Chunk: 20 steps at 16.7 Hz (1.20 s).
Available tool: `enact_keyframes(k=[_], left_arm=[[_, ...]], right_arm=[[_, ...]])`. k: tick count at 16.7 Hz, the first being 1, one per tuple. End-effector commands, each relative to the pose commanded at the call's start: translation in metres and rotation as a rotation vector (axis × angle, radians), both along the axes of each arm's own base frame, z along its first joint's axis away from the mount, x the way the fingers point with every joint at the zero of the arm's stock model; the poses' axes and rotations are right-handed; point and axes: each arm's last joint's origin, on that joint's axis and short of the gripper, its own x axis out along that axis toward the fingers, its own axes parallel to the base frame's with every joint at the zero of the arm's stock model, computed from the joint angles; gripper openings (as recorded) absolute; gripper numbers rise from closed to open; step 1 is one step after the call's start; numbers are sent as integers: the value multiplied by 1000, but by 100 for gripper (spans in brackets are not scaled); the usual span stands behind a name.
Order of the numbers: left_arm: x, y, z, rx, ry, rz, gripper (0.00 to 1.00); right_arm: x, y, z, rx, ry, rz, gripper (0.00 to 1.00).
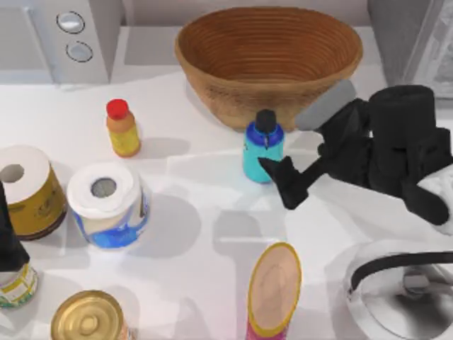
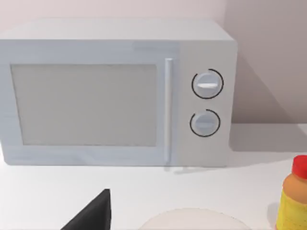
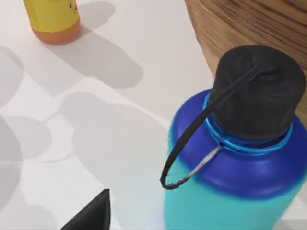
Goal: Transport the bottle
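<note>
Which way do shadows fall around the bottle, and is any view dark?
Top view: the bottle stands lit, the right gripper beside it, soft shadows on the table. Right wrist view: shadows trail from the yellow bottle. Left wrist view: evenly lit microwave. None dark.

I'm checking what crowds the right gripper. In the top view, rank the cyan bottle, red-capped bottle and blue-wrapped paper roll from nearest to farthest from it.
From the right gripper:
1. Cyan bottle, directly beside it, before the basket.
2. Blue-wrapped paper roll, left of centre.
3. Red-capped bottle, farther back.

Matte black right arm (image 1: 396, 142), angular claw (image 1: 287, 183)
</note>
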Motion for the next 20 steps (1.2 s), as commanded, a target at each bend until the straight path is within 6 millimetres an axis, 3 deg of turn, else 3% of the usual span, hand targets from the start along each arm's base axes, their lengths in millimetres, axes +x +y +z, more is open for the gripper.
enact_keyframes(k=[6,9,13,20], left_arm=[[0,0,0,0,0,0,100],[0,0,0,0,0,0,100],[0,0,0,0,0,0,100],[0,0,0,0,0,0,100]], right_arm=[[33,34,-32,-3,3,0,100],[38,41,-44,-3,4,0,100],[39,41,-45,-3,4,0,100],[39,41,-45,-3,4,0,47]])
